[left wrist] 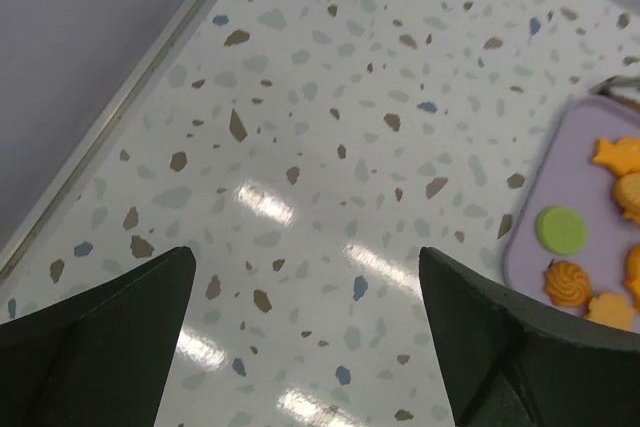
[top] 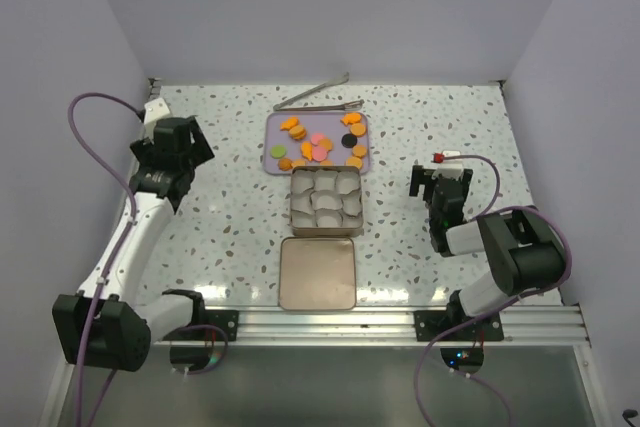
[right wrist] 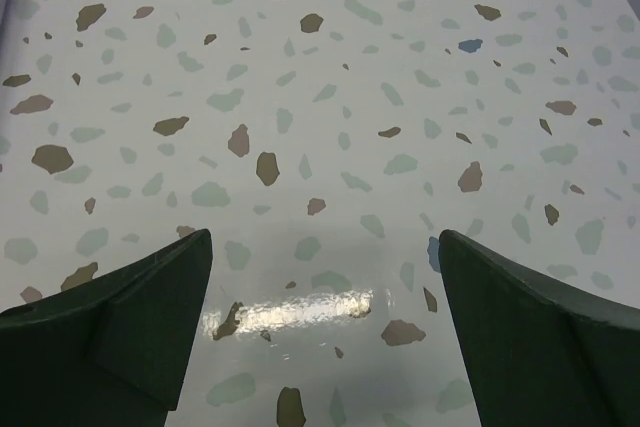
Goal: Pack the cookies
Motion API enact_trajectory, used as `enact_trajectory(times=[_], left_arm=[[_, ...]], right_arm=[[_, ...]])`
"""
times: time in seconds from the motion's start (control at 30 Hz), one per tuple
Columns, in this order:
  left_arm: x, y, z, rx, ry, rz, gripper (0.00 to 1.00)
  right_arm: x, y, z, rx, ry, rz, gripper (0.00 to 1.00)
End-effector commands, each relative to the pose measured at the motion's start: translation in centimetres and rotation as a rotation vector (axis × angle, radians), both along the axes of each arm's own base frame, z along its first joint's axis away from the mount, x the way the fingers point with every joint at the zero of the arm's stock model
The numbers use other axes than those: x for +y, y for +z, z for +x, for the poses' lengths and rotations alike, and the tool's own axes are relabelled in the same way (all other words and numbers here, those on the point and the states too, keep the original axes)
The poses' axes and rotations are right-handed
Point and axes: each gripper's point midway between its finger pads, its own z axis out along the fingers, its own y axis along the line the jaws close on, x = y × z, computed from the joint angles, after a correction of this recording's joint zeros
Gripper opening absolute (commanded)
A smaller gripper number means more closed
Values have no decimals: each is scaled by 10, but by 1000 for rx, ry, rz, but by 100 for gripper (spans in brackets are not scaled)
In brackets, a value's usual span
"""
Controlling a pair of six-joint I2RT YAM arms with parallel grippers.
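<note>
The cookies [top: 318, 143], small flat discs, mostly orange with a few pink, one green [top: 278, 151] and one black [top: 349, 140], lie on a lilac tray [top: 272, 127] at the table's far middle. My left gripper [top: 196, 141] is open and empty, left of the tray above bare table. In the left wrist view the gripper [left wrist: 305, 257] spans bare table. The tray's corner [left wrist: 560, 147], the green cookie [left wrist: 562, 230] and some orange cookies [left wrist: 572, 282] show at the right edge. My right gripper [top: 440, 175] is open and empty, right of the tin; its wrist view [right wrist: 325, 237] shows only speckled table.
A square metal tin [top: 296, 209] with white paper cups stands just in front of the tray. Its lid [top: 318, 272] lies nearer the arms. Metal tongs [top: 315, 95] lie behind the tray. A small red-and-white item [top: 446, 157] is part of the right gripper. Walls enclose the table.
</note>
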Motion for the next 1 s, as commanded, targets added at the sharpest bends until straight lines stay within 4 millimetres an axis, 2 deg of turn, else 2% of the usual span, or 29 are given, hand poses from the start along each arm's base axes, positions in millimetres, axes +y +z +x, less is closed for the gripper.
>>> enact_trajectory(times=[0.0, 0.03, 0.07, 0.1, 0.13, 0.17, 0.2, 0.23, 0.4, 0.43, 0.47, 0.5, 0.53, 0.57, 0.6, 0.63, 0.67, 0.7, 0.73, 0.77, 0.83, 0.87, 0.93, 0.97], left_arm=[[-6, 58, 27, -137, -30, -20, 100], [-11, 66, 34, -159, -47, -36, 100], [-13, 63, 42, -144, -51, -47, 100], [-18, 82, 52, -181, -63, -69, 100], [-34, 88, 63, -180, -157, -93, 100], [-45, 79, 81, -144, -222, -97, 100], [-53, 98, 94, -184, -260, -117, 100], [-68, 101, 114, -183, -317, -157, 100], [-106, 108, 164, -200, -506, -216, 100], [-114, 112, 171, -218, -550, -232, 100], [-119, 113, 188, -221, -569, -233, 100], [-122, 111, 197, -217, -580, -238, 100], [-127, 110, 204, -214, -598, -249, 100], [-132, 103, 221, -210, -610, -255, 100], [-135, 101, 229, -214, -617, -258, 100], [-138, 98, 237, -214, -626, -265, 100], [-146, 88, 252, -210, -641, -275, 100], [-151, 86, 259, -211, -659, -278, 100], [-157, 79, 265, -204, -677, -280, 100], [-168, 69, 275, -198, -701, -280, 100], [-178, 60, 283, -200, -733, -274, 99], [-183, 45, 289, -183, -745, -283, 100], [-191, 23, 295, -160, -774, -306, 99], [-194, 17, 297, -155, -780, -318, 99]], right_arm=[[1, 23, 10, -84, -7, 24, 99], [-9, 25, 6, -94, -61, 14, 99], [-13, 30, 4, -115, -107, 24, 99], [-14, 30, 2, -110, -111, 32, 99], [-12, 31, 0, -117, -98, 30, 99], [-10, 39, 1, -146, -94, 15, 99], [-12, 42, -2, -138, -125, 0, 99], [-12, 52, -3, -134, -141, -5, 99], [-19, 89, -8, -193, -206, 52, 99], [-13, 108, 0, -216, -182, 76, 99], [-6, 96, -2, -125, -157, 86, 99], [3, 106, 1, -114, -115, 122, 99], [12, 129, 11, -126, -97, 164, 99], [17, 115, 5, -34, -98, 198, 99], [26, 117, 6, 0, -63, 226, 99], [32, 134, 12, -3, -51, 256, 99], [39, 123, 3, 80, -44, 279, 99], [44, 126, 0, 106, -28, 293, 99], [51, 138, 0, 110, 6, 312, 99], [58, 130, -11, 173, 17, 310, 99], [61, 141, -24, 164, 35, 320, 99], [64, 139, -33, 183, 42, 319, 99], [64, 151, -47, 157, 53, 350, 99], [64, 149, -56, 179, 63, 353, 99]])
